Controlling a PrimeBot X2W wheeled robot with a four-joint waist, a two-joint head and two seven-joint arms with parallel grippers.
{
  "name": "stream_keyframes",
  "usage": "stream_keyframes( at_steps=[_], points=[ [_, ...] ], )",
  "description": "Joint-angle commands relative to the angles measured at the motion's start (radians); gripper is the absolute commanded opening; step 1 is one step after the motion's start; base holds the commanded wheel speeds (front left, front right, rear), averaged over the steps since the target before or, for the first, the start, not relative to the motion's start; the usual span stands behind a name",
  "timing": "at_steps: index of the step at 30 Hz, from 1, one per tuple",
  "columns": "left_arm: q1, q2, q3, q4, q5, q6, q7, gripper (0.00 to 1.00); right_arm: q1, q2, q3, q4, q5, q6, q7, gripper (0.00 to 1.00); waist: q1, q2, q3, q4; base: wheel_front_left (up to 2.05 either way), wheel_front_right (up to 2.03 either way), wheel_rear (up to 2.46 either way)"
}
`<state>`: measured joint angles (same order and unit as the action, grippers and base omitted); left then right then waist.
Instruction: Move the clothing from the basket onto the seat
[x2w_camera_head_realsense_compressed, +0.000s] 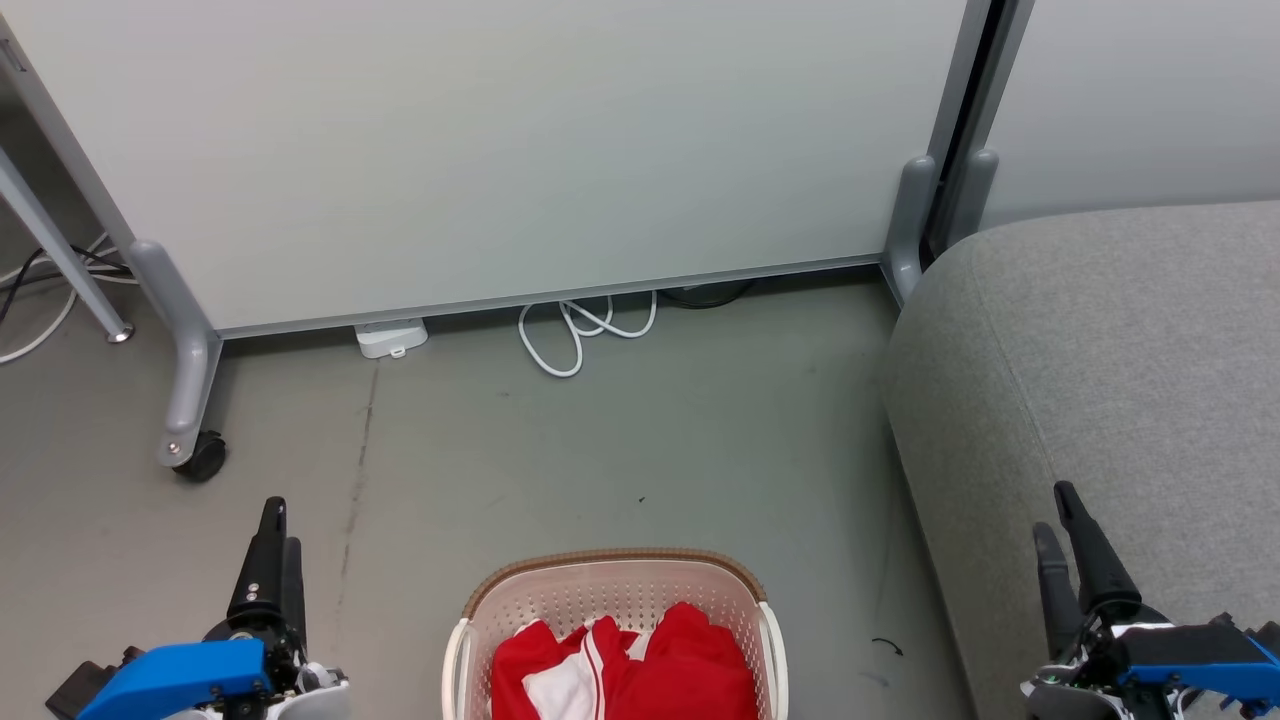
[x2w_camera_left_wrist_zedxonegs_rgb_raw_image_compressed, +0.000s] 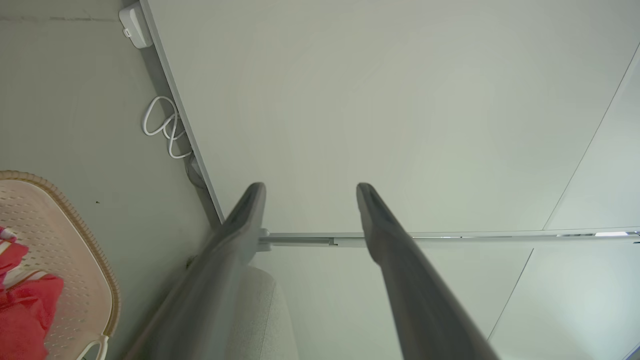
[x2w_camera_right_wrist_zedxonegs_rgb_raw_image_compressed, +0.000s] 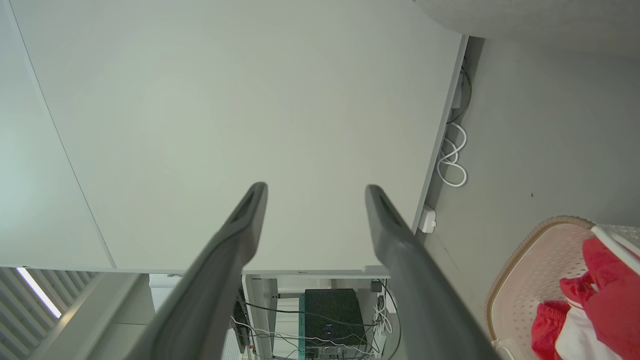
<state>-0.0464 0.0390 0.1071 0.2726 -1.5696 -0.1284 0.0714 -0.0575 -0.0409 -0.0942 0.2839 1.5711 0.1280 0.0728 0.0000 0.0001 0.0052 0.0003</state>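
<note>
The basket (x2w_camera_head_realsense_compressed: 615, 556) stands on the floor at the bottom centre of the head view, with the red clothing (x2w_camera_head_realsense_compressed: 620, 670) piled inside; one piece shows white stripes and a white panel. The grey seat (x2w_camera_head_realsense_compressed: 1100, 350) fills the right side. My left gripper (x2w_camera_head_realsense_compressed: 280, 520) hovers over the floor left of the basket, open and empty (x2w_camera_left_wrist_zedxonegs_rgb_raw_image_compressed: 311, 189). My right gripper (x2w_camera_head_realsense_compressed: 1052, 508) hangs over the seat's front edge, right of the basket, its fingers apart with nothing between them (x2w_camera_right_wrist_zedxonegs_rgb_raw_image_compressed: 316, 189). The wrist views catch the basket (x2w_camera_left_wrist_zedxonegs_rgb_raw_image_compressed: 75, 220) (x2w_camera_right_wrist_zedxonegs_rgb_raw_image_compressed: 535, 270) and the clothing (x2w_camera_left_wrist_zedxonegs_rgb_raw_image_compressed: 25, 305) (x2w_camera_right_wrist_zedxonegs_rgb_raw_image_compressed: 610, 295) at their edges.
A pale partition panel (x2w_camera_head_realsense_compressed: 500, 150) on a wheeled grey leg (x2w_camera_head_realsense_compressed: 190, 400) closes off the far side. A looped white cable (x2w_camera_head_realsense_compressed: 570, 340) and a small white box (x2w_camera_head_realsense_compressed: 392, 337) lie at its foot. Grey floor lies between panel, basket and seat.
</note>
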Motion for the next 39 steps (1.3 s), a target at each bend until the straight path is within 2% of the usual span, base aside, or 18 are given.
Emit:
stream_keyframes(
  at_steps=[1,13,28,39],
  points=[
    [-0.027,0.007,-0.002,-0.028,0.035,-0.001,-0.015,1.0,-0.026,-0.003,0.005,-0.024,-0.033,0.001,-0.015,1.0,0.0,-0.0001,0.001,0.0,0.0,0.0,0.0],
    [-0.037,0.008,-0.003,-0.067,0.228,-0.001,-0.064,1.0,-0.035,-0.005,0.028,-0.064,-0.221,0.002,-0.065,1.0,0.0,-0.0001,0.004,0.001,0.0,0.0,0.0],
    [-0.04,0.01,-0.057,-0.126,0.575,0.033,-0.122,1.0,-0.044,-0.006,0.077,-0.107,-0.506,0.002,-0.123,1.0,0.0,-0.0001,0.008,0.003,0.0,0.0,0.0],
    [-0.039,0.011,-0.111,-0.117,0.839,0.064,-0.166,1.0,-0.047,-0.008,0.111,-0.098,-0.748,0.003,-0.167,1.0,0.0,-0.0001,0.009,0.005,0.0,0.0,0.0]
  ],
)
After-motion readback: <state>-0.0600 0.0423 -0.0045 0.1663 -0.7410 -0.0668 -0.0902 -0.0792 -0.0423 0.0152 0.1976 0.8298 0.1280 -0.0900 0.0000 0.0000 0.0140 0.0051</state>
